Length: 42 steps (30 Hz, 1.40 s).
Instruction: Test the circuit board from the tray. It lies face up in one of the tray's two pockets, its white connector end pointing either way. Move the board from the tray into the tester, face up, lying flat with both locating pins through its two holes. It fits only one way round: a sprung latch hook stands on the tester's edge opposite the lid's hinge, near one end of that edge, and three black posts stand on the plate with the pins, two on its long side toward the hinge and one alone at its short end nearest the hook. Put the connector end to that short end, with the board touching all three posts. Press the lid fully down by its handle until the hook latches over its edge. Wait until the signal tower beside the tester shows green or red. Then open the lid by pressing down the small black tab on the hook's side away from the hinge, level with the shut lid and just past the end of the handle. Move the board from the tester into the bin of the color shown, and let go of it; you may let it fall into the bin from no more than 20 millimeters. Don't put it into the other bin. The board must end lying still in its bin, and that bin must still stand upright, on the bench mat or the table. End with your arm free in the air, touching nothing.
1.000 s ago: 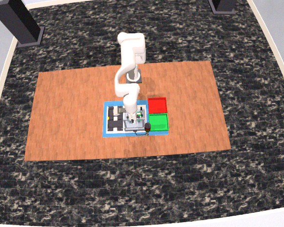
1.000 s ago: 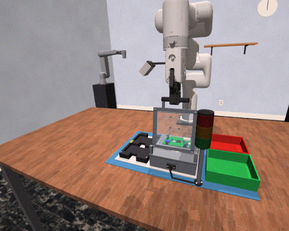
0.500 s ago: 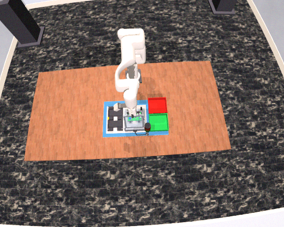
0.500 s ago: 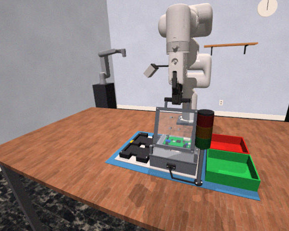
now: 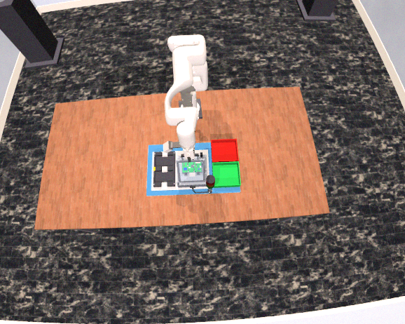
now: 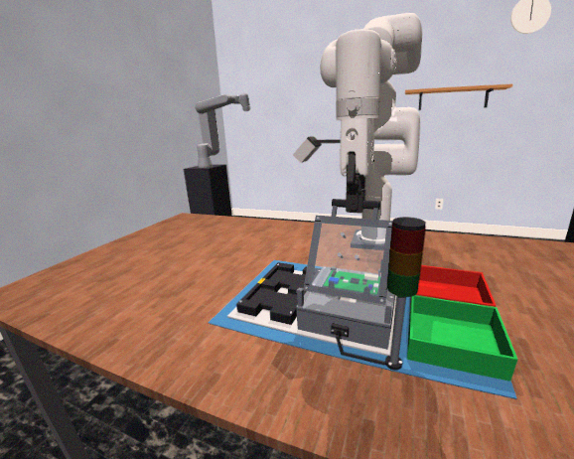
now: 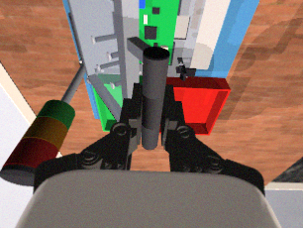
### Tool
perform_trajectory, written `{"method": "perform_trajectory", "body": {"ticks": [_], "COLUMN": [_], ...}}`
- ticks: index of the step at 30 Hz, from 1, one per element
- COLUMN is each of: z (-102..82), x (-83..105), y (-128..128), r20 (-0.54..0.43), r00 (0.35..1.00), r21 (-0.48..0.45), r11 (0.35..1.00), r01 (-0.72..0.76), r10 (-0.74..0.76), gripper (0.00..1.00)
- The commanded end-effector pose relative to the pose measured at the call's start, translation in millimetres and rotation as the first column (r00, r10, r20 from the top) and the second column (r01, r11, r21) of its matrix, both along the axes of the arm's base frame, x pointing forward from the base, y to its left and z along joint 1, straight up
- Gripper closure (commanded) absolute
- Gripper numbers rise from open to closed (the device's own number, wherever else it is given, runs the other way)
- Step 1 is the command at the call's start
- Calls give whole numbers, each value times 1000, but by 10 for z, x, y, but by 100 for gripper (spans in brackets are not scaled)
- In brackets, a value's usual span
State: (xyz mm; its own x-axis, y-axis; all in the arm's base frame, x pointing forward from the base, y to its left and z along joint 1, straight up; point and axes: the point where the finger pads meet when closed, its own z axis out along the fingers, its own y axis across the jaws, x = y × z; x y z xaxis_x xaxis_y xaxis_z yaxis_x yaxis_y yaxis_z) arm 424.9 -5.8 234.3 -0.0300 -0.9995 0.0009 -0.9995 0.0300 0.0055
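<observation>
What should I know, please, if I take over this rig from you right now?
Gripper: shut on the lid handle, lid raised, standing open.
Board: in the tester, face up; seating on pins not checkable from here.
Tray: both pockets vacant.
Signal tower: unlit.
Red bin and green bin: hold nothing.
Left: press lid down to latch, wait for colour, release tab, bin the board, lift arm free.
</observation>
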Motion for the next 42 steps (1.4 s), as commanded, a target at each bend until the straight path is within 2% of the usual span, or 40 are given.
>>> {"method": "perform_trajectory", "body": {"ticks": [1, 10, 24, 26, 36, 42], "z": [-74, -241, -656, -656, -975, -1104], "x": [-118, -300, -595, -595, -724, -758], "y": [3, 8, 16, 16, 19, 20], "r20": [6, 6, 6, 6, 6, 6], "r00": [1000, 1000, 1000, 1000, 1000, 1000], "r21": [0, 0, 0, 0, 0, 0], "r11": [1000, 1000, 1000, 1000, 1000, 1000], "r01": [0, 0, 0, 0, 0, 0], "r10": [0, 0, 0, 0, 0, 0], "gripper": [100, 100, 100, 100, 100, 100]}}
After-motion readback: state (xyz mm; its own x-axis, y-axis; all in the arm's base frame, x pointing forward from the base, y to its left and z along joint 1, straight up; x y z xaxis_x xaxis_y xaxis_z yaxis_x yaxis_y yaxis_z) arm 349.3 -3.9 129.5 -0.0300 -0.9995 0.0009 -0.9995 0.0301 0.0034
